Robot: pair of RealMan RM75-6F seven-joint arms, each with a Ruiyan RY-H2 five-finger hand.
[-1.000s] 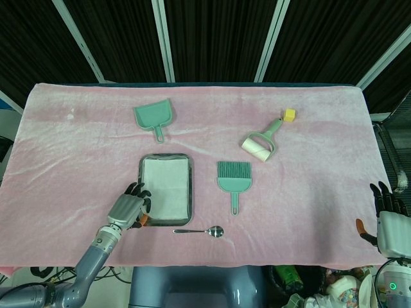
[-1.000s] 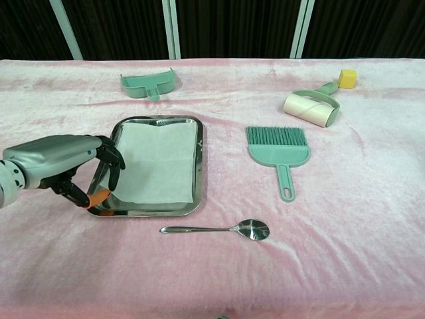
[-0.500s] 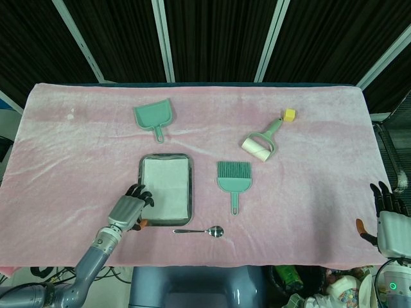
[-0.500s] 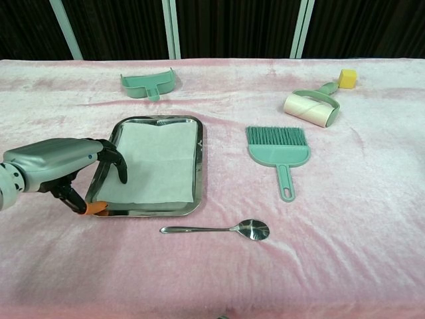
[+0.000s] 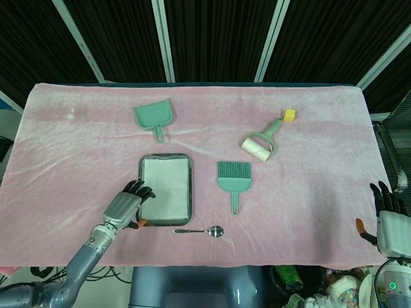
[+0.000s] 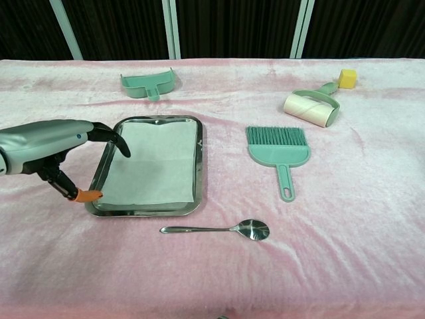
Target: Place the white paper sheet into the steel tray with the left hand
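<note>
The white paper sheet (image 5: 166, 187) (image 6: 154, 166) lies flat inside the steel tray (image 5: 143, 168) (image 6: 198, 169), which rests on the pink cloth left of centre. My left hand (image 5: 124, 207) (image 6: 46, 146) hovers at the tray's near-left corner, fingers spread and holding nothing. Its dark fingertips (image 6: 121, 145) reach over the tray's left rim, and the orange-tipped thumb (image 6: 85, 195) points at the near-left corner. My right hand (image 5: 388, 221) rests off the table's near-right edge, fingers spread and empty; the chest view does not show it.
A steel spoon (image 5: 200, 231) (image 6: 219, 230) lies just in front of the tray. A green brush (image 5: 234, 181) (image 6: 279, 151) sits to the tray's right. Further back are a green dustpan (image 5: 154, 117) (image 6: 147, 83), a lint roller (image 5: 261, 142) (image 6: 312, 106) and a yellow cube (image 5: 289, 115) (image 6: 347, 78).
My left hand has let go of the sheet's left edge and lifted a little, its fingers opening. The sheet now lies flat in the tray.
</note>
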